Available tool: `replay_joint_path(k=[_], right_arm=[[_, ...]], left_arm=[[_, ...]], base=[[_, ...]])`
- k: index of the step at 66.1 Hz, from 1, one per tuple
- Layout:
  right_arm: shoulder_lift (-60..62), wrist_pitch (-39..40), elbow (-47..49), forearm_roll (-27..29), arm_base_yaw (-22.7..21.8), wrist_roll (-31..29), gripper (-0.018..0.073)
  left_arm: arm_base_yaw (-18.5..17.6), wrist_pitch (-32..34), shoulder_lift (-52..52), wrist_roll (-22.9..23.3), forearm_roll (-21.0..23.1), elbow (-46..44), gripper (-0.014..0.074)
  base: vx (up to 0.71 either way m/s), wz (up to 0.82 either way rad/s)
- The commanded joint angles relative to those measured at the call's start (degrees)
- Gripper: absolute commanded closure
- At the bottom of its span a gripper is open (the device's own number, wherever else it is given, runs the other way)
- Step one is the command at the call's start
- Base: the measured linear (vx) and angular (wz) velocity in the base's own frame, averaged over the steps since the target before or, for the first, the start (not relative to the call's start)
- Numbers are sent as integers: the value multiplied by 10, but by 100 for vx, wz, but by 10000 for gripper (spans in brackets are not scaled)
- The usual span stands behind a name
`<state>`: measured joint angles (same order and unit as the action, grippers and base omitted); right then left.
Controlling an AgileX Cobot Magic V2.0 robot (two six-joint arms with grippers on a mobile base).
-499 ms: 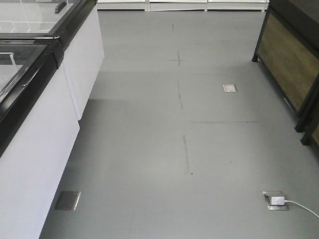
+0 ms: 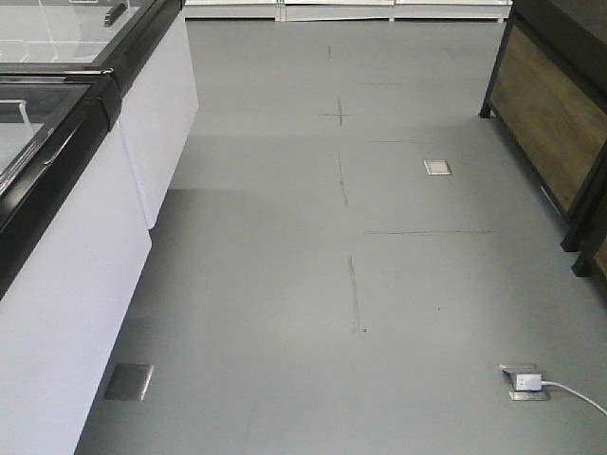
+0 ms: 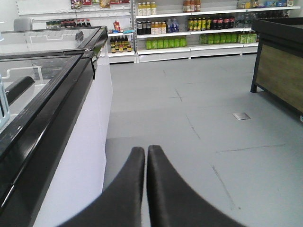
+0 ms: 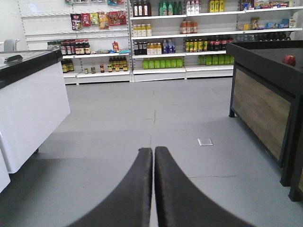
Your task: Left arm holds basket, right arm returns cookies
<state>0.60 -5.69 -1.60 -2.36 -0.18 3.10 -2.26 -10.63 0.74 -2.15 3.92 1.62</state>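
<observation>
The basket and the cookies are out of view in all three views. In the left wrist view my left gripper (image 3: 146, 149) is shut, its two black fingers pressed together with nothing between them, pointing along the grey floor beside a freezer chest (image 3: 57, 94). In the right wrist view my right gripper (image 4: 153, 149) is shut and empty too, aimed down the aisle toward shelves of bottles (image 4: 165, 47). Neither arm shows in the front view. A thin pale blue sliver (image 3: 3, 104) sits at the left edge of the left wrist view; I cannot tell what it is.
White freezer chests with black-framed glass lids (image 2: 57, 190) line the left side. A dark wood-panelled counter (image 2: 550, 104) stands on the right. A floor socket with a white plug and cable (image 2: 524, 381) lies at the near right, and metal floor plates (image 2: 436, 168) are set in the grey floor.
</observation>
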Motion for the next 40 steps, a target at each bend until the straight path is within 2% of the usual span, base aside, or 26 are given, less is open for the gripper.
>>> replay_joint_path(k=[1, 40], right_arm=[[7, 47, -1, -2, -3, -5, 567], [7, 47, -1, -2, -3, -5, 567]], left_arm=[[1, 45, 6, 0, 4, -15, 603], [1, 56, 6, 4, 5, -18, 603]], base=[[0, 0], [0, 0]])
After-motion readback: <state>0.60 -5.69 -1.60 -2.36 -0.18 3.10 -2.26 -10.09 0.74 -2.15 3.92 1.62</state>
